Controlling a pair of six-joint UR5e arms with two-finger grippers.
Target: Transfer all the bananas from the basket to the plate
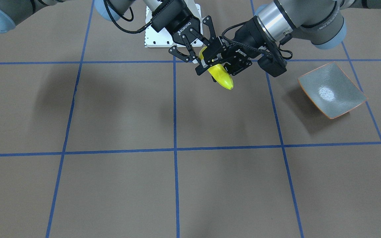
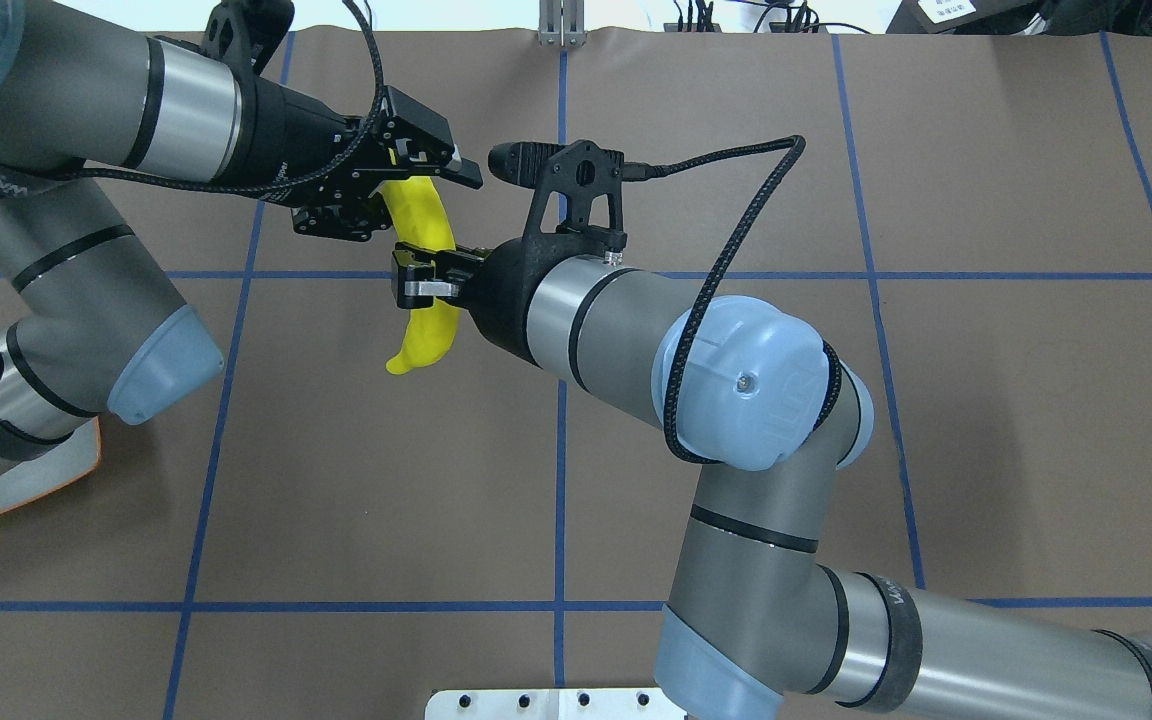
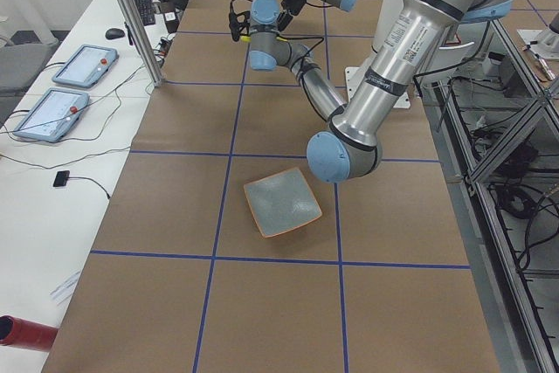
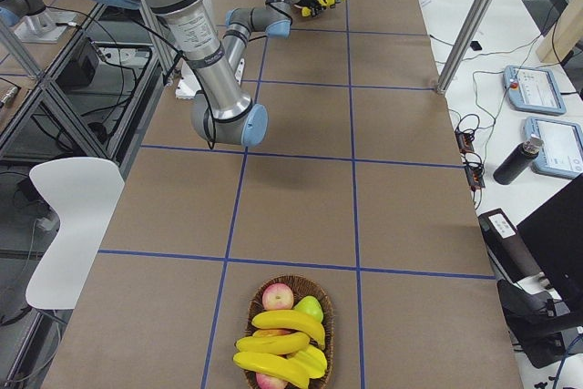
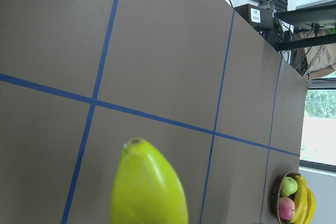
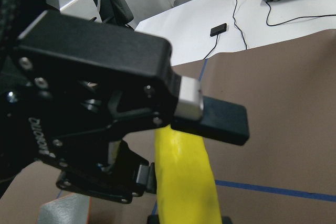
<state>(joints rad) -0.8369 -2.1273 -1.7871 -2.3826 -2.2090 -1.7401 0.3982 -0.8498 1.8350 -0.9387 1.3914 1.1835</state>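
Observation:
One yellow banana (image 1: pixel 223 77) (image 2: pixel 423 335) hangs in the air over the middle of the table, between both grippers. My left gripper (image 1: pixel 215 62) (image 2: pixel 401 200) is open around its upper part. My right gripper (image 1: pixel 205 49) (image 2: pixel 428 283) grips it lower down, its fingers close against the banana's sides in the right wrist view (image 6: pixel 184 182). The left wrist view shows the banana's tip (image 5: pixel 149 187). The grey-green plate (image 1: pixel 342 82) (image 3: pixel 281 203) with its orange rim sits bare on my left side. The basket (image 4: pixel 291 278) at the table's right end holds more bananas (image 4: pixel 287 319).
Red apples (image 4: pixel 278 296) and a green fruit (image 4: pixel 311 307) lie in the basket with the bananas. The white base plate (image 1: pixel 157 39) sits behind the grippers. A side bench holds tablets (image 3: pixel 83 63) and cables. In the overhead view my left arm covers most of the plate (image 2: pixel 36 480).

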